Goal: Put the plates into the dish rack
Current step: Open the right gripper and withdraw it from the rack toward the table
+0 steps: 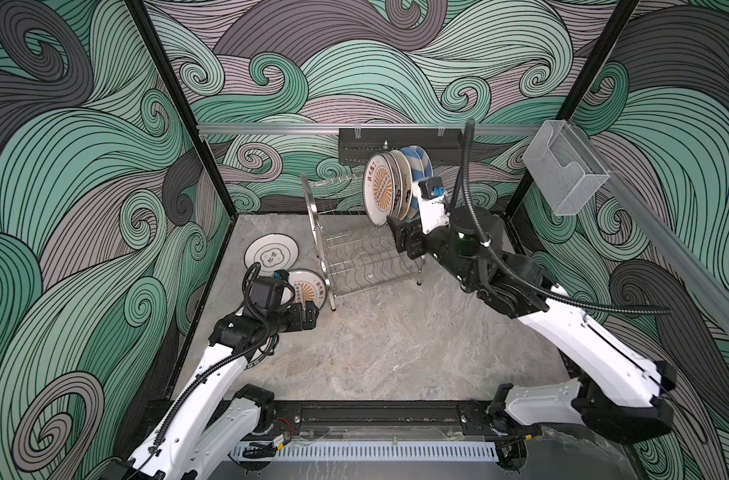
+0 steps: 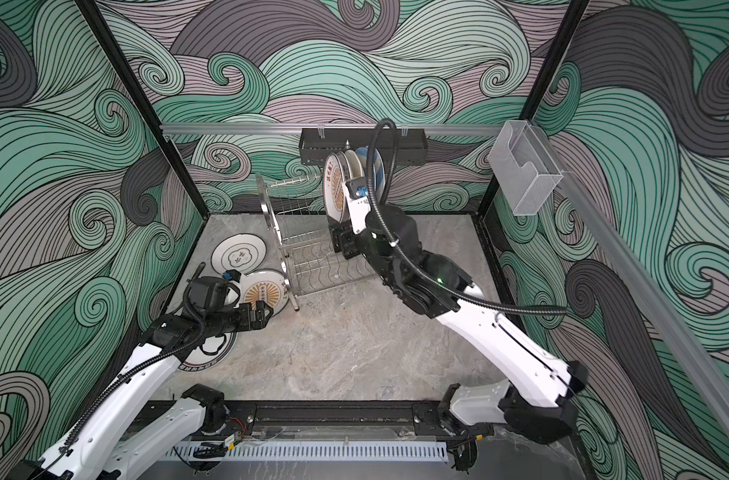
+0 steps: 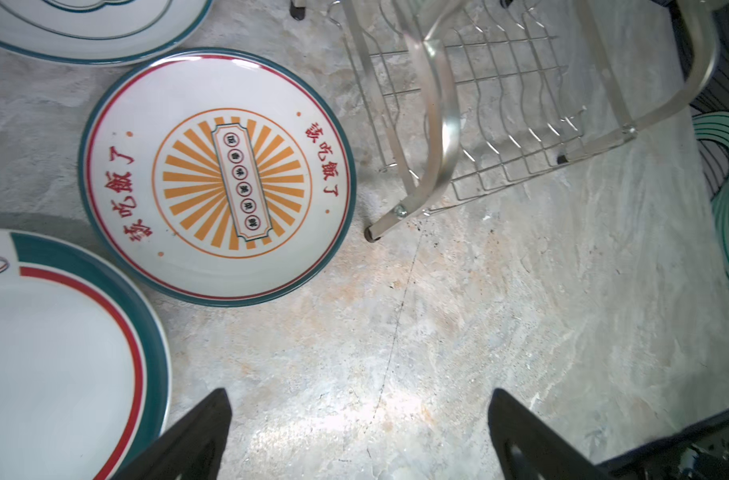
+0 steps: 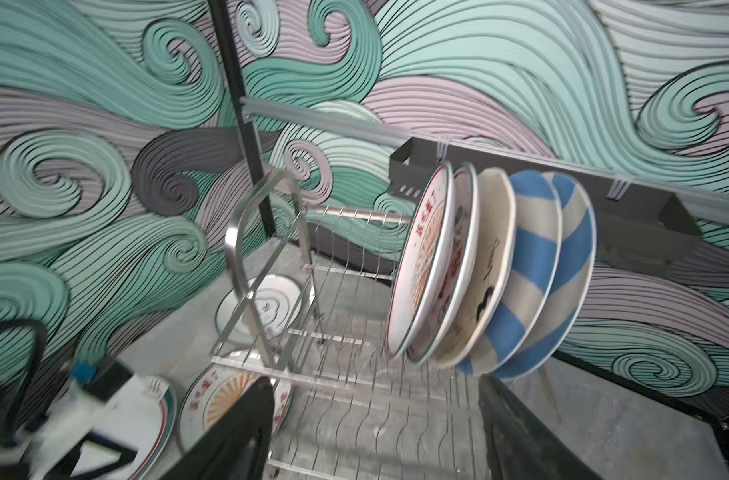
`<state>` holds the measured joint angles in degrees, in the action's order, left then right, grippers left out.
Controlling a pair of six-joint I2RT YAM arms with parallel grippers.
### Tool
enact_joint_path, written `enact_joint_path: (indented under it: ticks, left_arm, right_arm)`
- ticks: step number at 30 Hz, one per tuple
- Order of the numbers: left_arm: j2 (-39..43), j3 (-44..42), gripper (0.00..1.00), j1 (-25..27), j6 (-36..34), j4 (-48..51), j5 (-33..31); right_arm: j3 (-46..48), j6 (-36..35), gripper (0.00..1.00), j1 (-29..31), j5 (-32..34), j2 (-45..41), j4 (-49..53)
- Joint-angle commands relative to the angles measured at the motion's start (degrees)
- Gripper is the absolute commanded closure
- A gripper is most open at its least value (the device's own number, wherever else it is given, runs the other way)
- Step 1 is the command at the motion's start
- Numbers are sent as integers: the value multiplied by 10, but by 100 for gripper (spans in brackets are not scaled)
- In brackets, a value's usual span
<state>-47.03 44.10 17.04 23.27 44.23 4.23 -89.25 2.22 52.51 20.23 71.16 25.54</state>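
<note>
White-and-black left arm [image 1: 207,380] and right arm [image 1: 583,345] reach over a grey marbled tabletop [image 1: 396,340]. A two-tier stainless-steel wire dish rack [image 1: 367,266] stands there, five round ceramic plates [image 4: 479,270] upright on its upper tier. Beside it lie a cloud-motif plate [image 1: 271,253], an orange-sunburst plate [image 3: 217,183] and a teal-rimmed plate [image 3: 63,353]. Left claw [image 3: 358,395] gapes empty over bare tabletop; right claw [image 4: 375,386], also apart and empty, sits beside the racked plates.

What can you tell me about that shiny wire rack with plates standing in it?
The dish rack is a two-tier frame of shiny, steel-looking wire shelves between curved tube sides on small dark feet. It stands upright on the grey table. Five plates stand on edge, packed together at one end of its upper shelf; the wavy-wired lower shelf is bare.
</note>
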Motion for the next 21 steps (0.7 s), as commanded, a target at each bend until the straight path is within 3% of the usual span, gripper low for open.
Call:
enact_joint_path:
  ticks: [1, 5, 11, 21]
  left_arm:
    - [6, 16, 1, -4, 37, 38, -80]
    - [26, -33, 1, -4, 95, 8, -94]
    - [42, -101, 1, -4, 165, -30, -139]
    - [-37, -136, 1, -4, 179, -55, -209]
  right_arm:
    - [136, 26, 17, 2, -126, -76, -40]
    - [303, 71, 10, 2, -174, -176, -75]
    - [430, 85, 2, 3, -244, -277, -52]
    - [566, 136, 0, 3, -208, -398, -65]
